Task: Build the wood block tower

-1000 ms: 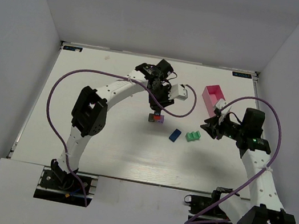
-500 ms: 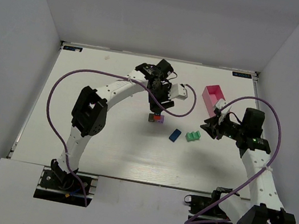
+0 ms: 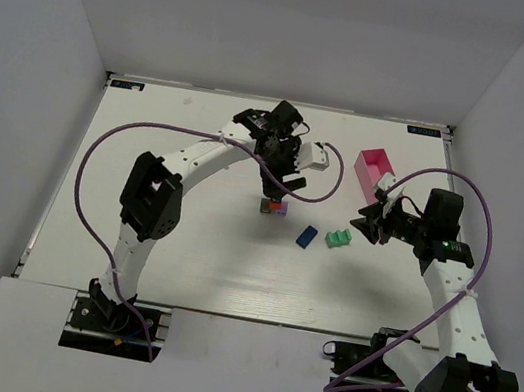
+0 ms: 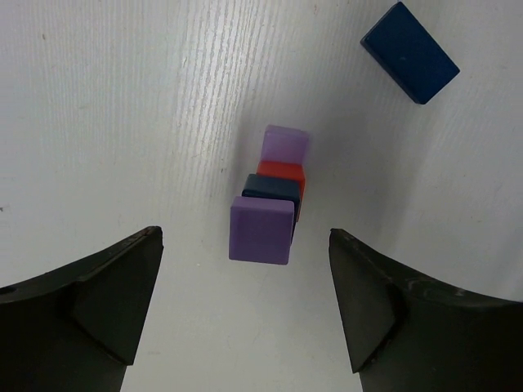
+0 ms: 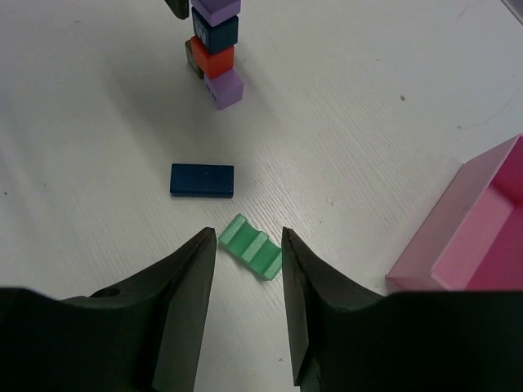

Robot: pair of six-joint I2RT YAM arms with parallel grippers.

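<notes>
The tower stands mid-table as a stack: a lilac block at the bottom, then red, dark blue and a purple block on top. My left gripper hangs straight above it, open, its fingers wide on either side and touching nothing. A flat blue block and a ridged green block lie to the right of the tower. My right gripper is part open, well above the table and short of the green block, which shows between its fingertips on the table.
A pink tray lies at the back right, close to the right gripper, its wall at that wrist view's right edge. A purple cable loops from each arm. White walls enclose the table.
The left gripper has gone from shut on the top purple block to wide open, leaving the block on the tower. The right arm has hardly moved.
</notes>
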